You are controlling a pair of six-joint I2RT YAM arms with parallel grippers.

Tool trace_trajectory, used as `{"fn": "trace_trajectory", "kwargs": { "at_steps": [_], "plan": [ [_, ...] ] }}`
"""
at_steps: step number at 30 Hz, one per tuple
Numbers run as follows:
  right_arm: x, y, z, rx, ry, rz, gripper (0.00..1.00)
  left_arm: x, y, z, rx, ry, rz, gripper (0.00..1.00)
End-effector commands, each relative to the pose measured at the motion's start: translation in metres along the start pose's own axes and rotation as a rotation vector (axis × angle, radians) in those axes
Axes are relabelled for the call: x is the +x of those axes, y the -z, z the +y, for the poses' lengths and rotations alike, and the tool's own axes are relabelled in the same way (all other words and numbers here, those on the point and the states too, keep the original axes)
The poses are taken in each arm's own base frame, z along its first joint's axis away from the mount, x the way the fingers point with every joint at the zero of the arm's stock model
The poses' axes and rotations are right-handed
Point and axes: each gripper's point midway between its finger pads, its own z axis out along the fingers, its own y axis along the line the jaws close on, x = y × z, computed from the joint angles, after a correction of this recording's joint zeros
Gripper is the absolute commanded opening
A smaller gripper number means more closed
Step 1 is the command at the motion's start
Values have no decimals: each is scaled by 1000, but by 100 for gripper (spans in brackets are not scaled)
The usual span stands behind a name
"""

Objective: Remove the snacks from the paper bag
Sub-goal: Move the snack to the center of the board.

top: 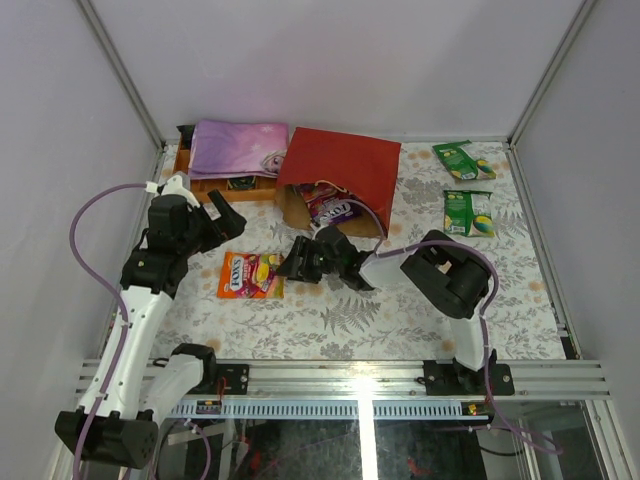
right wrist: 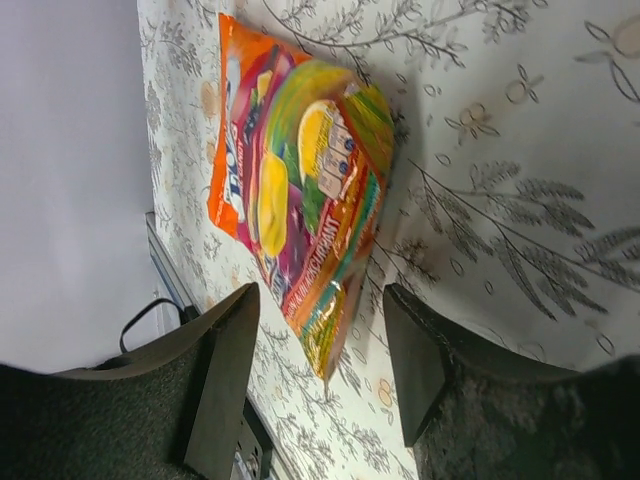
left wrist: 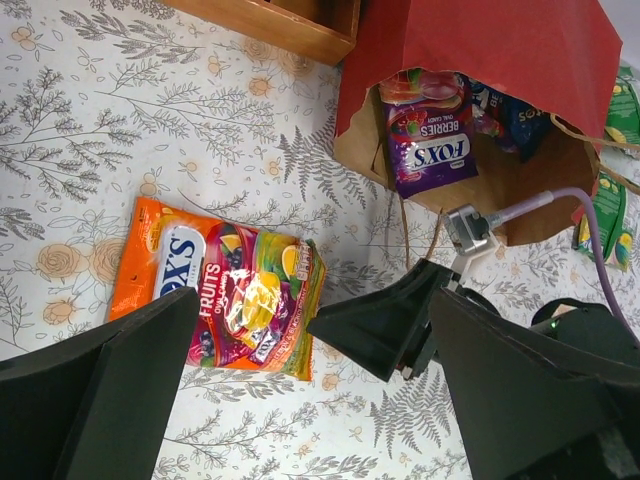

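Your right tool (right wrist: 318, 312), jaws apart and gripping nothing, straddles the near end of the orange packet (right wrist: 300, 190). It lies flat on the surface (right wrist: 520, 150) near the paper bag (top: 340, 165), long axis running side to side. Your left tool (left wrist: 315, 330) hangs spread above.

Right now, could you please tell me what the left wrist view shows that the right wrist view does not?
Only left wrist: the red paper bag on its side, a purple packet in its mouth, a wooden box corner. Both: the white wall, the orange packet on the floral cloth.
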Motion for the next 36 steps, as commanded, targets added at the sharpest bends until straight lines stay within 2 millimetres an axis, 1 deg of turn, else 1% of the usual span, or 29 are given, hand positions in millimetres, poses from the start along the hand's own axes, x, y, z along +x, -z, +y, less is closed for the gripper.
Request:
{"fn": "trace_trajectory", "kwargs": {
  "at_steps": [1,4,6,9,13,14,18,24,26,27,28,31,32,33,36],
  "plan": [
    [-5,-14,19,-22,16,-11,58,-8,5,-1,11,-42,-33,100],
    [-2,-24,21,-20,18,1,52,-9,4,0,7,-55,-29,100],
    [-2,-30,22,-16,13,6,44,-11,3,0,2,-63,-31,100],
    [-4,-38,23,-12,6,6,29,-15,4,-3,10,-72,-38,100],
    [-12,-53,34,-34,-7,-8,3,-16,2,-8,28,-79,-24,100],
    [-15,-56,36,-38,-13,-15,1,-15,0,-7,24,-80,-18,100],
    [-27,-71,45,-50,-8,-48,0,-16,-2,-7,20,-88,-3,100],
    [-54,-97,66,-86,18,-116,0,-33,4,-13,13,-85,-45,100],
    [-63,-109,74,-94,41,-133,0,-35,5,-13,8,-78,-47,100],
    [-66,-115,75,-92,49,-133,0,-36,5,-14,9,-73,-48,100],
    [-71,-122,81,-104,60,-136,0,-37,5,-15,12,-68,-49,100],
    [-76,-144,88,-109,83,-124,0,-41,9,-21,27,-54,-60,100],
    [-81,-153,96,-126,93,-125,0,-43,10,-22,32,-52,-62,100],
    [-82,-159,100,-130,103,-121,0,-44,11,-23,35,-51,-63,100],
    [-87,-176,103,-127,132,-121,0,-46,13,-23,27,-52,-66,100]
  ]
}}
